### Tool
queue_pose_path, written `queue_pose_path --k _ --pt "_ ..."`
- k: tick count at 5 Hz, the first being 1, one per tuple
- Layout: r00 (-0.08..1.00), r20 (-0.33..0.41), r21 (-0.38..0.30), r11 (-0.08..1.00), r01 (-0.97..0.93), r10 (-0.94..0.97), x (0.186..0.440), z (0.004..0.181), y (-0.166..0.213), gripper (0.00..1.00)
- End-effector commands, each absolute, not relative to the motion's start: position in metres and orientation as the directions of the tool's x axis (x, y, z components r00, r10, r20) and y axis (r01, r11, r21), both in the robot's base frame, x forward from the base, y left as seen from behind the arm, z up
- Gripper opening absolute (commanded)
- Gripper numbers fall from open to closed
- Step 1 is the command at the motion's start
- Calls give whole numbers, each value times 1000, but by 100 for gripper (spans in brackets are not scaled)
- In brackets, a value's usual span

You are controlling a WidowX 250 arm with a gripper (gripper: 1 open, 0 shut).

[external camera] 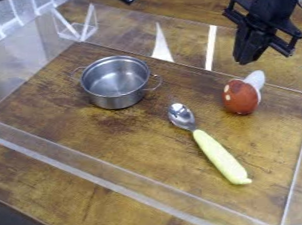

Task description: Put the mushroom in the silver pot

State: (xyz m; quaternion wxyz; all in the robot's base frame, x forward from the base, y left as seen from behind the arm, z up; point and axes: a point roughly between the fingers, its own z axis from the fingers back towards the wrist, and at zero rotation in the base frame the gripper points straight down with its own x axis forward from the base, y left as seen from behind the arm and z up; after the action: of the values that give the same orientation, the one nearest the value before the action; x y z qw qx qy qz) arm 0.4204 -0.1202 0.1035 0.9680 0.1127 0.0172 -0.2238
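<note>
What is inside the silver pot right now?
Nothing shows inside the silver pot: the part of its bare metal floor in view holds no mushroom. The near wall hides the lowest strip of the interior closest to the camera.

A spoon with a pale yellow-green handle (220, 157) lies on the brown wooden tabletop (84, 156), its metal bowl pointing toward the far edge and its handle slanting toward the near right. Clear see-through panels (133, 178) run along the tabletop's edges.
</note>
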Motion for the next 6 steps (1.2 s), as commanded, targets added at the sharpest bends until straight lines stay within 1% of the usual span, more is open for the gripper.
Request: queue_pose_path --k 1,2,3,4,5,6 --pt "915 -12 198 896 397 -402 432 118 -109 100" --pt "919 -20 171 905 390 -393 432 101 -109 100" --pt "926 -35 156 913 376 -376 432 89 -111 0" --pt "938 -53 141 927 347 -343 429 74 -103 0" --pt "950 -50 141 940 312 -308 424 81 -91 0" --pt "947 -28 157 934 320 -319 418 108 -83 0"
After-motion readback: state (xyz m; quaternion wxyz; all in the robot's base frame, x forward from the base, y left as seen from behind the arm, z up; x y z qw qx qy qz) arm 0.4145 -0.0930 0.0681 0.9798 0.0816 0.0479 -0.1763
